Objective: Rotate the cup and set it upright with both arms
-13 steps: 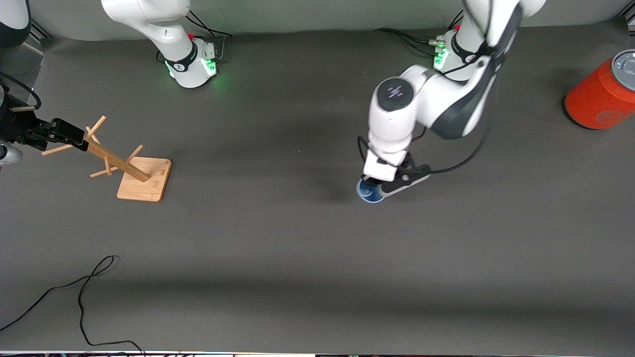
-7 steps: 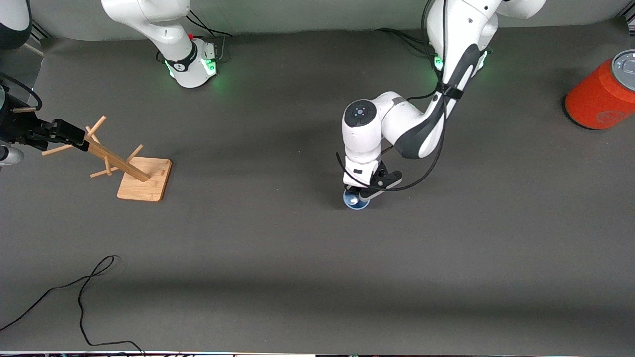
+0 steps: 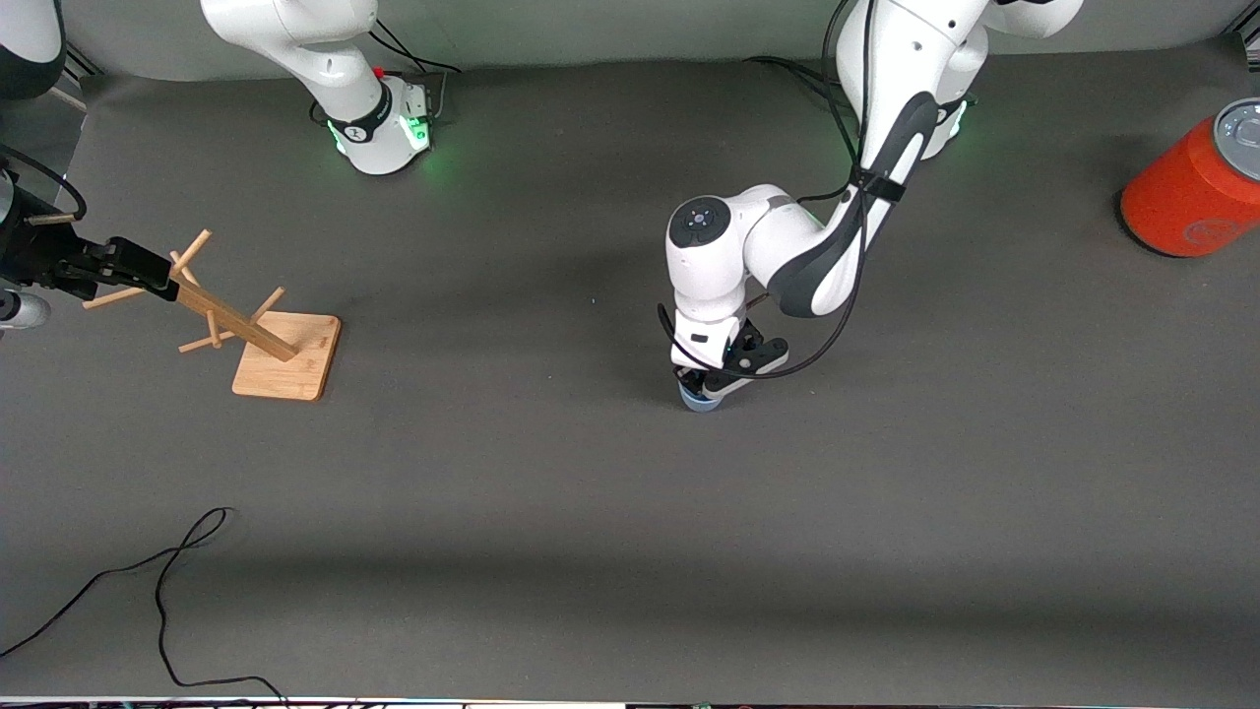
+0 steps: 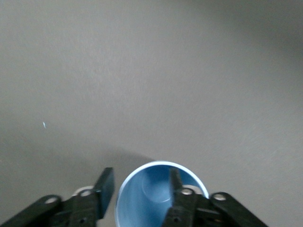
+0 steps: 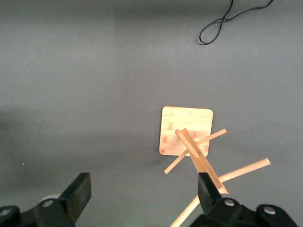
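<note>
The light-blue cup [image 3: 701, 399] stands upright on the grey mat near the middle of the table, mostly hidden under my left gripper [image 3: 711, 386]. In the left wrist view the cup [image 4: 144, 198] shows its open mouth. My left gripper [image 4: 140, 187] straddles the cup's wall, one finger [image 4: 176, 182] inside and the other finger [image 4: 106, 184] outside, with a small gap at the rim. My right gripper [image 3: 148, 271] waits open at the top of the wooden mug tree [image 3: 236, 325]; in the right wrist view the gripper [image 5: 144, 191] is empty.
The mug tree's square base [image 3: 287, 356] sits toward the right arm's end; it also shows in the right wrist view [image 5: 187, 130]. A large orange cylinder with a grey top [image 3: 1196, 187] stands at the left arm's end. A black cable [image 3: 167, 581] lies near the front edge.
My left arm carried the cup toward the right arm's end and slightly nearer the camera, turning its wrist over it. The right arm has not moved.
</note>
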`<state>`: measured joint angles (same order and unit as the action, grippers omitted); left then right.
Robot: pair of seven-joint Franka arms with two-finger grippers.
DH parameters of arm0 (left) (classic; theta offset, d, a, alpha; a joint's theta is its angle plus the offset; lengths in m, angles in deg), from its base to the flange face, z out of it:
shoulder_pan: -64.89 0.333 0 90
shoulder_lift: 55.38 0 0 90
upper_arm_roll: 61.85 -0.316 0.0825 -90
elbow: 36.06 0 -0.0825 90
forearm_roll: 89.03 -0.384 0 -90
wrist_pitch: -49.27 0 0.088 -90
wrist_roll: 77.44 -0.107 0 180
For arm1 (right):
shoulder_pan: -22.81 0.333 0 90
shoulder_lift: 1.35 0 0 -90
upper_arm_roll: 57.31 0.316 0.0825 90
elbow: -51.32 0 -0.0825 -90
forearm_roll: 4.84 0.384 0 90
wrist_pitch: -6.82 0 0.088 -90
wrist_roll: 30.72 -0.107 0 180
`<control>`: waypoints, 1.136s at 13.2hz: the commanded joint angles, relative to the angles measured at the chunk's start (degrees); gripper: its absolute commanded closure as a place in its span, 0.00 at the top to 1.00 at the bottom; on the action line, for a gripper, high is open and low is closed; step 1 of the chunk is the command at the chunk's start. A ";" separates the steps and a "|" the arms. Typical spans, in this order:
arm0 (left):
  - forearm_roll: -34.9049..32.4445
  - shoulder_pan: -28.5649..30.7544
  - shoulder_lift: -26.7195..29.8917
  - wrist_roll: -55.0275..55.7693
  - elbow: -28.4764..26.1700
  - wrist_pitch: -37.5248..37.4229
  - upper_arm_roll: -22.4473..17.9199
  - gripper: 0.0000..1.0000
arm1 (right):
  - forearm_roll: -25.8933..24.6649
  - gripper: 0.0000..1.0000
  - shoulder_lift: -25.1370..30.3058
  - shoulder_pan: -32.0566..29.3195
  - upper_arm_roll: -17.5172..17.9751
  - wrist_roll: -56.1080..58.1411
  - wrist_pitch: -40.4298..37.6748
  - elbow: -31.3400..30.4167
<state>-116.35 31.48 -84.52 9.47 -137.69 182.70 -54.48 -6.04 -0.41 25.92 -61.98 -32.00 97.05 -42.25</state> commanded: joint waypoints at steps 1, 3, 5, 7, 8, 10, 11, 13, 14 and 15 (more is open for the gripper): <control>4.95 -0.17 5.13 -9.34 4.84 -11.40 -0.34 1.00 | 1.02 1.00 -0.33 -0.13 -0.17 -0.13 0.20 0.67; 11.03 2.80 7.42 -19.88 10.29 -19.66 -0.77 1.00 | 1.02 1.00 -0.24 -0.21 -0.35 -0.12 0.29 0.67; 12.01 9.29 9.97 -32.26 12.25 -24.70 -0.51 1.00 | 0.84 1.00 -0.24 -0.21 -0.35 0.49 0.38 0.58; 16.30 17.98 12.87 -45.88 12.25 -26.29 -0.69 1.00 | 0.75 1.00 -0.15 -0.21 -0.35 1.98 0.38 0.58; 18.50 22.29 14.10 -52.91 12.25 -26.47 -0.69 1.00 | 0.84 1.00 -0.24 -0.21 -0.35 1.98 0.29 0.58; 19.22 28.72 16.21 -60.51 11.99 -28.83 -0.43 1.00 | 0.75 1.00 -0.33 -0.21 -0.35 2.07 0.12 0.67; 19.83 30.75 17.35 -64.54 11.72 -29.71 -0.68 1.00 | 0.67 1.00 -0.33 -0.21 -0.35 2.07 0.12 0.76; 23.69 34.01 20.25 -72.81 9.97 -31.29 -2.70 1.00 | 0.58 1.00 -0.42 -0.21 -0.35 2.77 -0.06 0.67; 23.79 34.11 21.74 -75.11 9.62 -32.78 -4.10 1.00 | 0.66 1.00 -0.33 -0.21 -0.35 2.78 -0.15 0.76; 23.80 33.50 23.50 -77.39 9.00 -34.80 -5.51 1.00 | 0.66 1.00 -0.24 -0.21 -0.35 2.51 -0.41 0.84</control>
<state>-93.75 65.55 -65.83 -63.29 -125.47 150.47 -58.14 -6.04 -0.53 25.89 -62.22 -30.84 97.13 -42.23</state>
